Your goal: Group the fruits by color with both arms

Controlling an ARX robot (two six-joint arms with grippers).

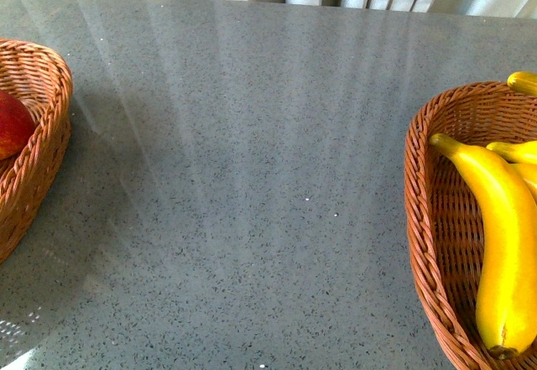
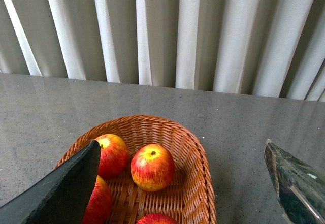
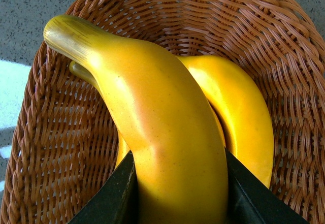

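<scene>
In the front view, no arm is seen. A grey speckled counter (image 1: 252, 185) is flanked by two wicker baskets, both cut off by the frame. In the left basket (image 1: 38, 135) only part of one red apple (image 1: 13, 124) is shown. In the right basket (image 1: 440, 244) a long glossy yellow banana (image 1: 503, 244) with a brown tip is laid lengthwise; parts of three more bananas are glimpsed at the edge.

In the left wrist view, the left end effector (image 2: 177, 183) is held above the apple basket (image 2: 195, 183), its dark fingers (image 2: 61, 193) spread wide with nothing between them. Four red apples streaked with yellow are seen in the basket: one in the middle (image 2: 152, 166), one partly hidden behind a finger (image 2: 114, 154), and two cut off.

In the right wrist view, the right end effector (image 3: 180, 193) is closed around a thick yellow banana (image 3: 152, 127), its black fingers (image 3: 114, 198) pressed to both sides. A second banana (image 3: 238, 107) is partly hidden behind it, inside the banana basket (image 3: 61, 132).
</scene>
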